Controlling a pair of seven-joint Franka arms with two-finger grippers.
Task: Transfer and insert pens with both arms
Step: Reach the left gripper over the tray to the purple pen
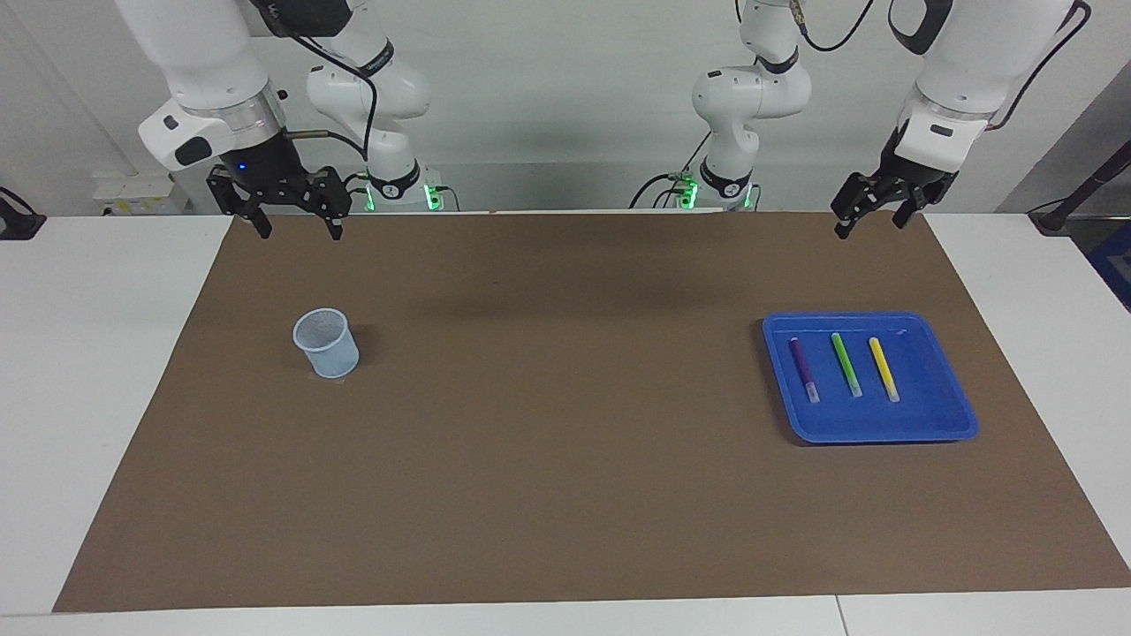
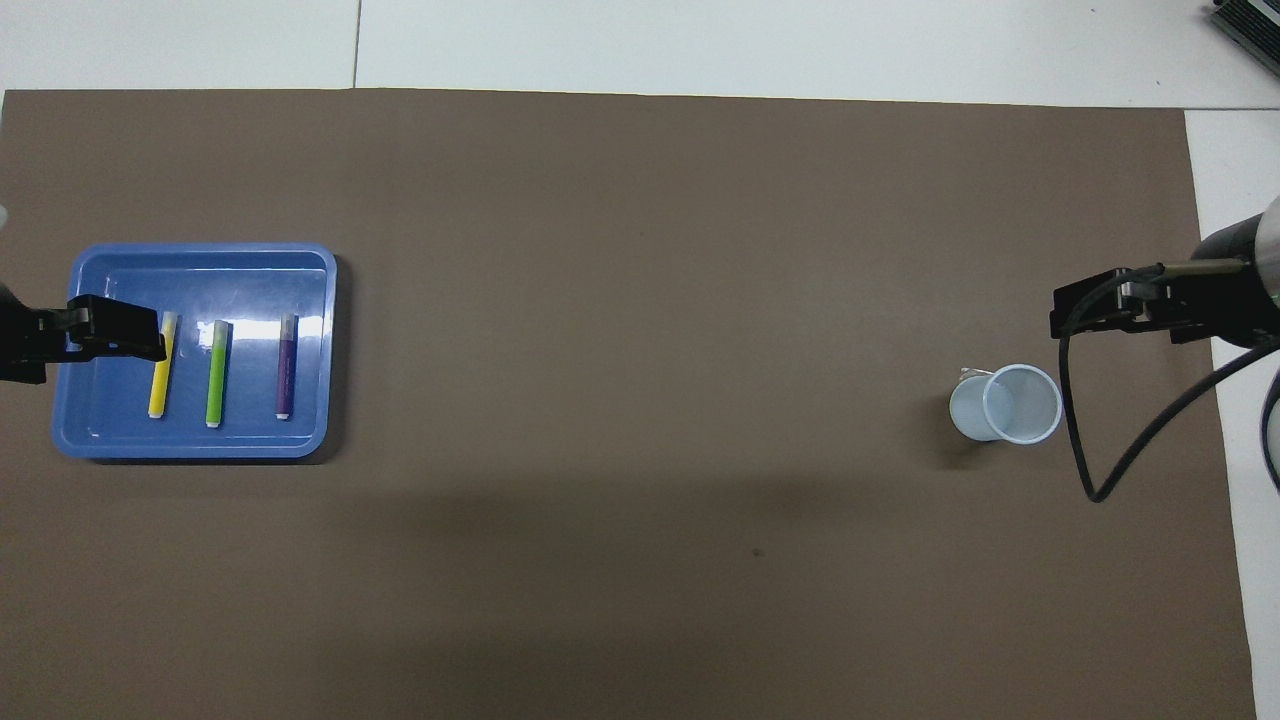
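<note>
- We see the purple pen (image 1: 803, 370), green pen (image 1: 846, 364) and yellow pen (image 1: 884, 368) lying side by side in the blue tray (image 1: 945, 424), at the right of the facing frame.
- Upper right, the left gripper (image 1: 870, 217) hangs in the air with its jaws spread wide, empty.
- Upper left, the right gripper (image 1: 299, 227) hangs wide open too, holding nothing.
- The pale cup (image 1: 326, 343) stands upright on the brown mat (image 1: 548, 442), left of centre.
</note>
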